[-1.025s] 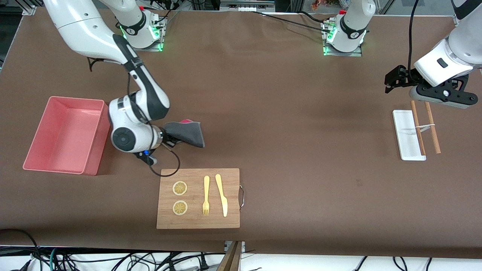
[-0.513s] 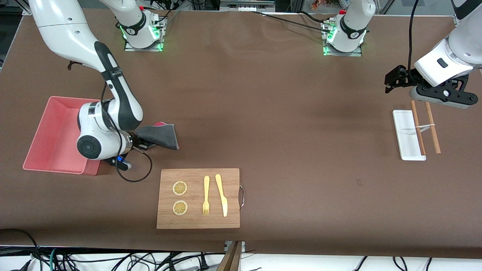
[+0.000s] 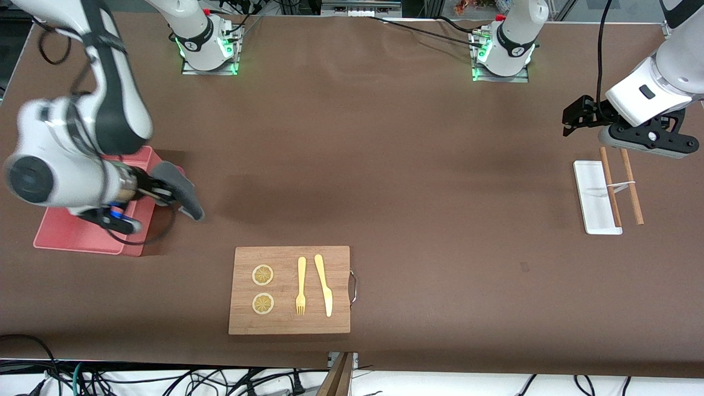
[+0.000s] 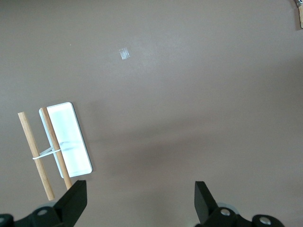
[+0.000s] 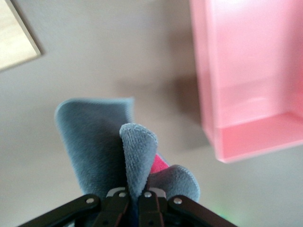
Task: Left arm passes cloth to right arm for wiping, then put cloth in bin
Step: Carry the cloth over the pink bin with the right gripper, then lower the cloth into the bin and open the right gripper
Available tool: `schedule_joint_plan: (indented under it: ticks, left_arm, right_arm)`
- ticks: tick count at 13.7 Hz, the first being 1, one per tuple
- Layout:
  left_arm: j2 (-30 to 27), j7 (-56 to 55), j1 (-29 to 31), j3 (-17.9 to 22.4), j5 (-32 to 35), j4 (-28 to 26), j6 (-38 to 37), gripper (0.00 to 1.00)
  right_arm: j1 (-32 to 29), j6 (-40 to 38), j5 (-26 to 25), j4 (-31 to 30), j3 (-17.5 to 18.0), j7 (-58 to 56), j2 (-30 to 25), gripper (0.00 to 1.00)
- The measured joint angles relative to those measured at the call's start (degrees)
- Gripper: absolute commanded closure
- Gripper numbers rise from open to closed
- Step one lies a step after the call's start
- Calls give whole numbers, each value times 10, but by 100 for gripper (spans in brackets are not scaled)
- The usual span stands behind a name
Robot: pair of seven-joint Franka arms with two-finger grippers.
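My right gripper is shut on the cloth, which hangs dark grey with a little magenta-red showing. It holds the cloth in the air over the table right beside the pink bin, at the bin's wall toward the left arm's end. In the right wrist view the cloth is pinched in my right gripper, with the bin close by. My left gripper is open and empty, waiting in the air over the table near the white tray.
A wooden cutting board with two lemon slices, a fork and a knife lies near the front camera's edge. The white tray with two wooden sticks across it lies at the left arm's end.
My right arm has carried the cloth from above the cutting board's area toward the bin and has risen. The left arm has not moved.
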Motion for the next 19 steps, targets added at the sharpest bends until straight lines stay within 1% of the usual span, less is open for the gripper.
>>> schedule_joint_plan:
  ticks: [2,3,6,9,12,15,18,19]
  left_arm:
    - [0,0,0,0,0,0,0,0]
    - [0,0,0,0,0,0,0,0]
    - [0,0,0,0,0,0,0,0]
    - [0,0,0,0,0,0,0,0]
    - [0,0,1,0,0,0,0,0]
    - [0,0,1,0,0,0,0,0]
    - [0,0,1,0,0,0,0,0]
    - [0,0,1,0,0,0,0,0]
  right_arm:
    - [-29,-49,-28,26,-12,-85,-15,100]
    - [-38,-54,-40,31,-30,-133,-16,100]
    - [-56,-45,-58,29,-90,-253,0,100]
    - [-70,-18,-62,13,-119,-303,25,100]
    - [-85,37,-66,-18,-128,-326,58,100]
    - [-98,118,-66,-59,-128,-335,94,100]
    - [-98,190,-56,-84,-127,-335,130,100]
    - [-98,213,-50,-92,-127,-335,139,95]
